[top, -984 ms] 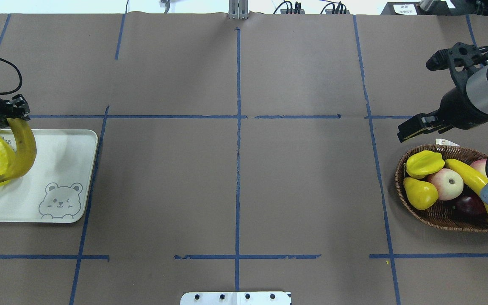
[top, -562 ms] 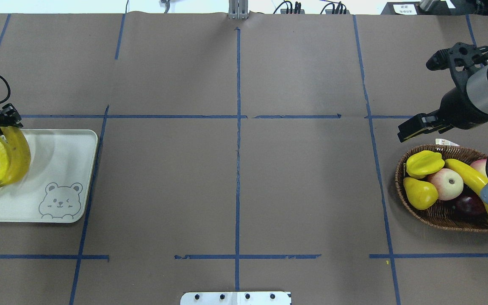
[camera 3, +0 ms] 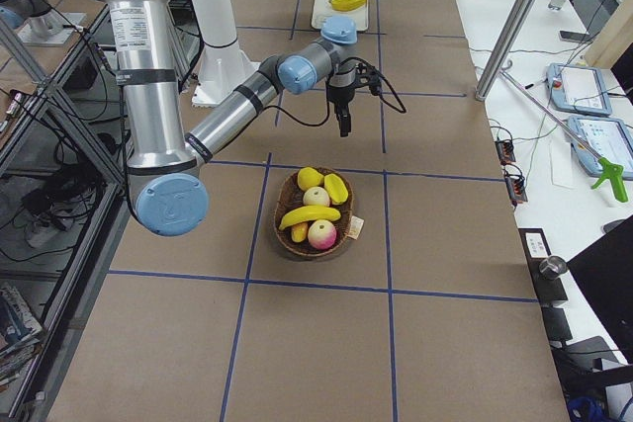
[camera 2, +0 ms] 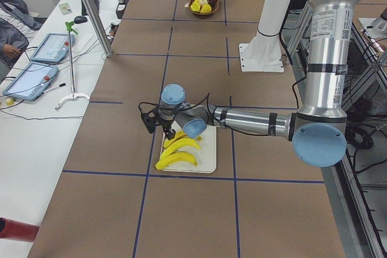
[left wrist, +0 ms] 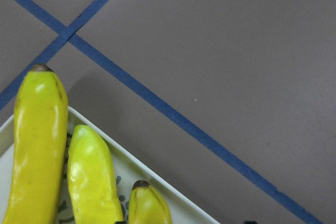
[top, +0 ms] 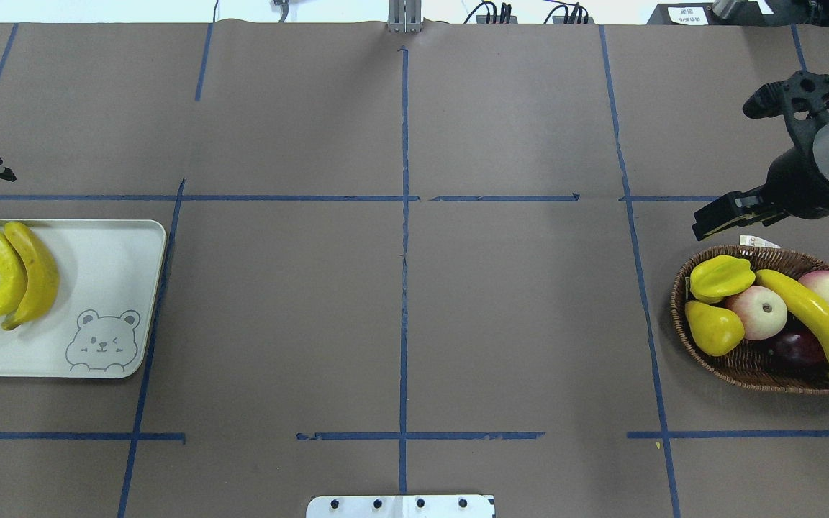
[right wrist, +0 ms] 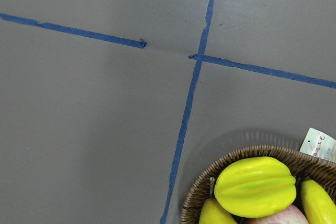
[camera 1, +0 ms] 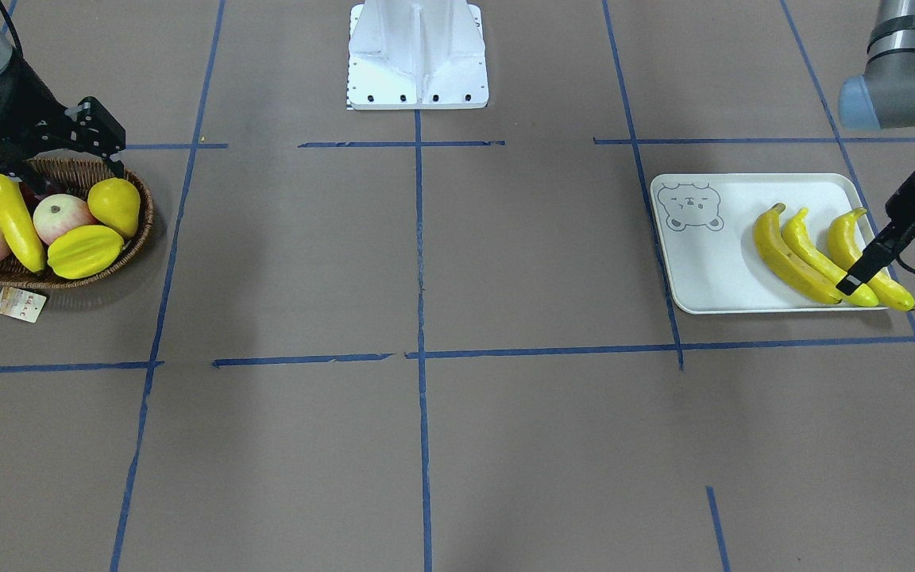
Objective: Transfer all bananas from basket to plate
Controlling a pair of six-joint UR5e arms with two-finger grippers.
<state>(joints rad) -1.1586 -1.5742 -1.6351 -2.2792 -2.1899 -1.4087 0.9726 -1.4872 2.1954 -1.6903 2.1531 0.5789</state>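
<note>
We keep three bananas [top: 26, 273] packed side by side on the plate [top: 112, 288] at 9 o'clock, leaving room; left fingers [camera 1: 870, 258] are apart, empty. The fourth banana [top: 796, 302] lies in the basket [top: 760, 381] at 3 o'clock, right fingers [top: 720, 216] apart nearby.

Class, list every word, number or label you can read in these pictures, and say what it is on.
Nothing reads clearly enough to quote.
The paper tag on the basket: print too small.
The white label at the overhead view's top edge: blurred.
The sticker on the left arm: too small.
The plate: only a bear drawing, no words.
</note>
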